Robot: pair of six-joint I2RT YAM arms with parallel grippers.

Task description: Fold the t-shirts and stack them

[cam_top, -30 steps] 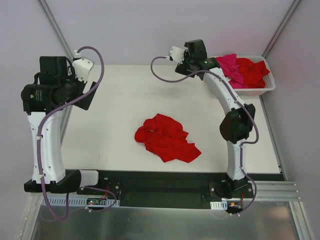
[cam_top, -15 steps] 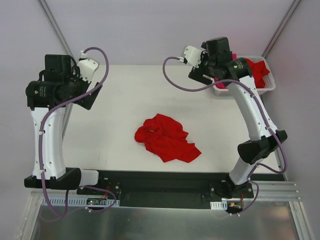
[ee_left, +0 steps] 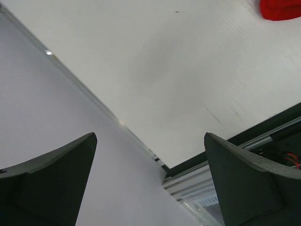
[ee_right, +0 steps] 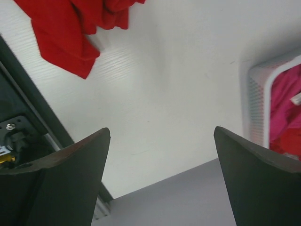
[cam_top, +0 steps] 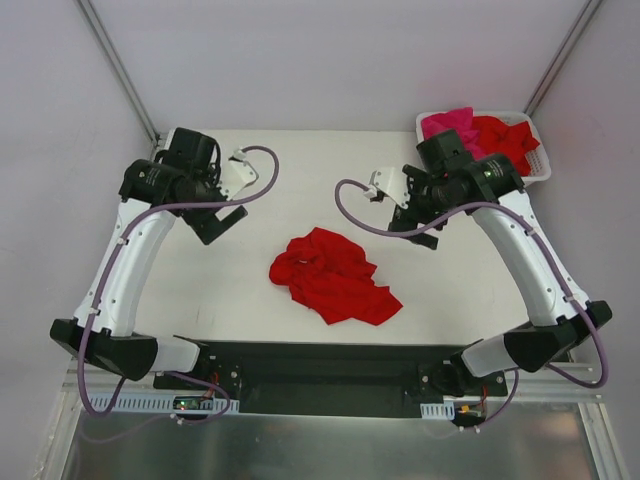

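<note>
Crumpled red t-shirt point(cam_top: 330, 276) lies in a loose heap at the middle of the white table point(cam_top: 300, 180), toward the table's near edge, with neither arm touching it. White slotted basket point(cam_top: 538, 172) sits at the table's far right corner and holds a pink t-shirt point(cam_top: 450, 125) and a second red t-shirt point(cam_top: 505, 140), bunched together. Left gripper point(ee_left: 149, 141) hangs above the table's left side, jaws spread wide. Right gripper point(ee_right: 161, 132) hangs above the table's right side, jaws also wide, gripping nothing.

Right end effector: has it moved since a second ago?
Yes: the right end effector came away from the far edge by the basket, toward the red t-shirt.
</note>
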